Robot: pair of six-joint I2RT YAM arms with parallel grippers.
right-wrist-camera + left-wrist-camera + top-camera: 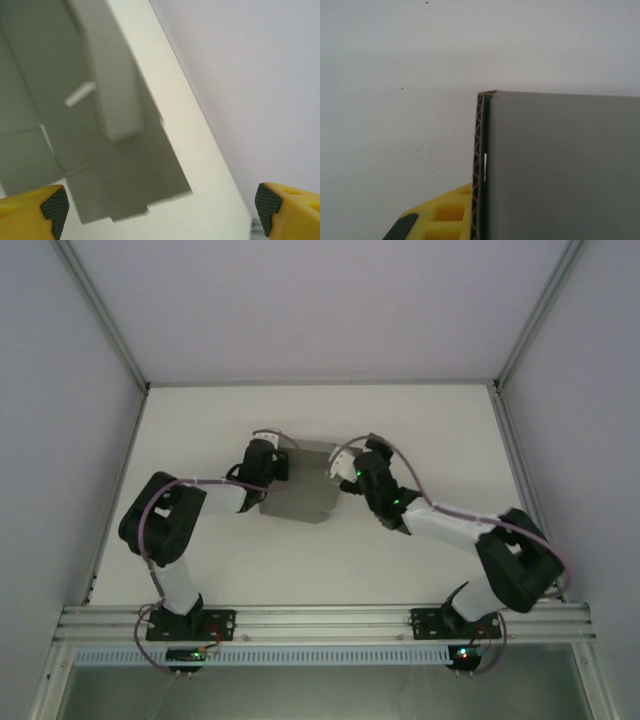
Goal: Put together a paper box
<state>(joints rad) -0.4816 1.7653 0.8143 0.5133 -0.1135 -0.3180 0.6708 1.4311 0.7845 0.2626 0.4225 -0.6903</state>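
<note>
The paper box (300,495) is a partly folded grey cardboard sheet lying mid-table between the two arms. My left gripper (277,462) is at its left edge. In the left wrist view one yellow finger (445,215) presses against a raised corrugated wall edge (479,165), and the grey panel (560,170) hides the other finger; this gripper (480,220) is shut on the wall. My right gripper (340,475) is at the box's right side. Its black-padded fingertips (50,206) stand wide apart, so the right gripper (160,215) is open above the box's flat flaps (115,180), with an upright flap (115,75) beyond.
The white table (400,420) is closed in by pale walls and aluminium posts (100,320) on the left, right and back. A metal rail (320,620) carrying both arm bases runs along the near edge.
</note>
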